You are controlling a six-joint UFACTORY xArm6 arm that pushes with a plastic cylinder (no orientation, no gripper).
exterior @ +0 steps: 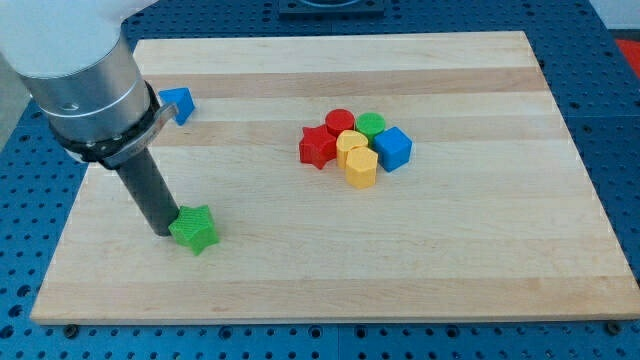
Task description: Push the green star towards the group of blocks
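Note:
The green star (pixel 194 229) lies at the lower left of the wooden board (pixel 330 290). My tip (pixel 164 233) stands right against the star's left side, touching it. The group of blocks sits right of centre: a red star (pixel 317 147), a red cylinder (pixel 340 122), a green cylinder (pixel 371 125), a blue cube (pixel 393 148), a yellow heart-like block (pixel 351 146) and a yellow hexagon (pixel 361 168). The group is up and to the right of the green star.
A blue block (pixel 178 103), partly hidden behind the arm's grey housing (pixel 85 75), lies at the upper left. The board rests on a blue perforated table (pixel 620 130).

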